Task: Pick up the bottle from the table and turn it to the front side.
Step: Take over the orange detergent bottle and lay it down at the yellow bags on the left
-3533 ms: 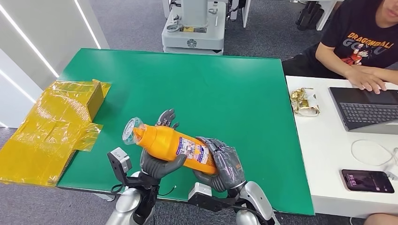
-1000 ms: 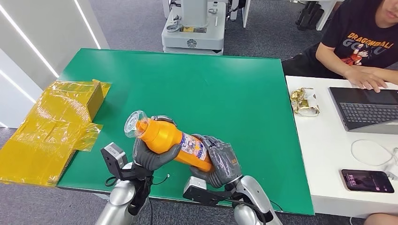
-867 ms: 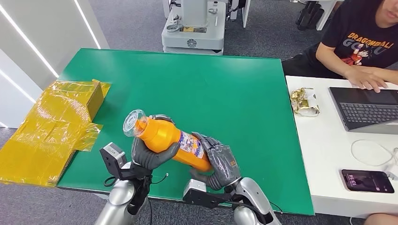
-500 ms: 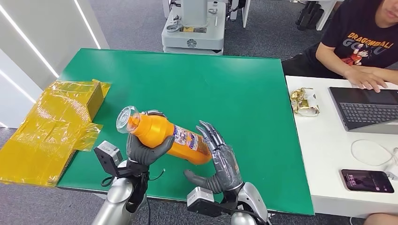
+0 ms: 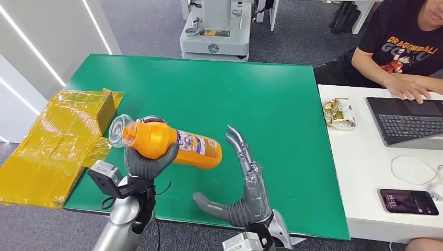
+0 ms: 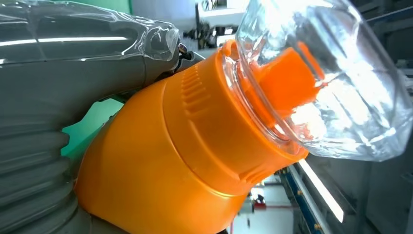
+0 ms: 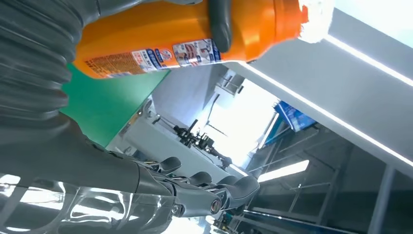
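Note:
An orange bottle [image 5: 172,146] with a clear cap [image 5: 119,132] and a printed label hangs sideways above the green table [image 5: 261,94], cap pointing left. My left hand [image 5: 146,159] grips it around the upper body, near the neck. The left wrist view shows the orange neck [image 6: 195,146] and clear cap [image 6: 326,83] close up, with my left hand [image 6: 73,73] wrapped beside them. My right hand [image 5: 243,193] stands open just right of the bottle's base, fingers spread upward and not touching it. In the right wrist view the bottle [image 7: 185,34] passes beside my open right hand [image 7: 146,185].
A yellow film-wrapped cardboard box [image 5: 57,146] lies at the table's left edge. A white desk [image 5: 360,178] on the right carries a laptop [image 5: 407,123], a phone [image 5: 409,202] and gold wrappers [image 5: 338,113]. A person [image 5: 402,47] sits there typing. A robot base [image 5: 215,29] stands beyond the table.
My right hand has let go of the bottle's base and spread open, rising. My left hand has carried the bottle left and up, now holding it alone.

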